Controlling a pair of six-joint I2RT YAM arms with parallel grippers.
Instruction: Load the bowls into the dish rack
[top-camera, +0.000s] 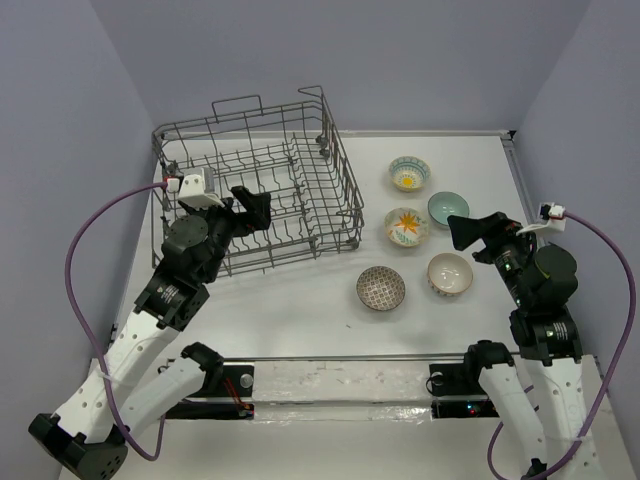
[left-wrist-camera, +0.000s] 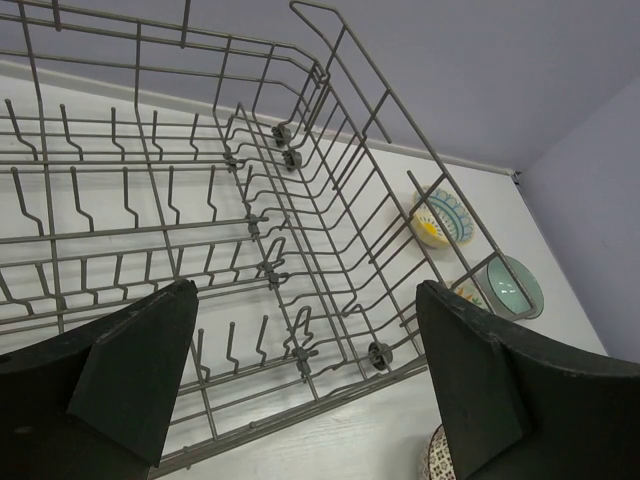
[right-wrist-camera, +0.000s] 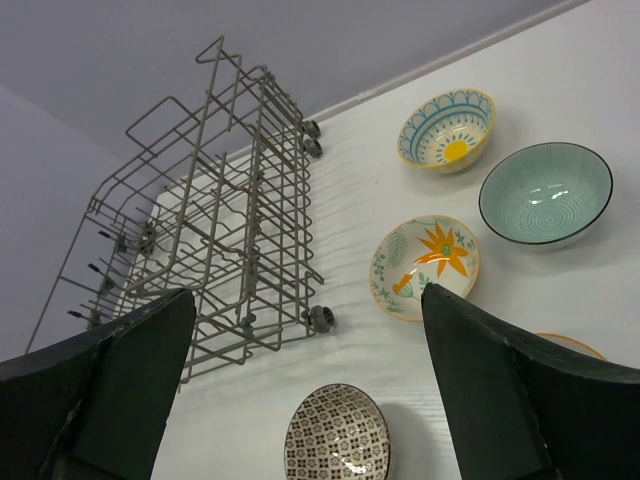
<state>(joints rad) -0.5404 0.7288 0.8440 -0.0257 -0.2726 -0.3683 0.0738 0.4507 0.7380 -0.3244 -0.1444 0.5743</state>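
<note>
Here, my left gripper (top-camera: 255, 204), spread wide, hovers over the near side of the dish rack (top-camera: 346, 190), while my right gripper (top-camera: 460, 232), equally wide and holding nothing, hangs near five bowls (top-camera: 406, 227) sitting on the white surface (top-camera: 300, 290) beside the rack.

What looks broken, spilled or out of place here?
Nothing stands out. All five bowls sit upright and whole on the table. The rack stands upright and empty, only slightly turned against the table edge.
</note>
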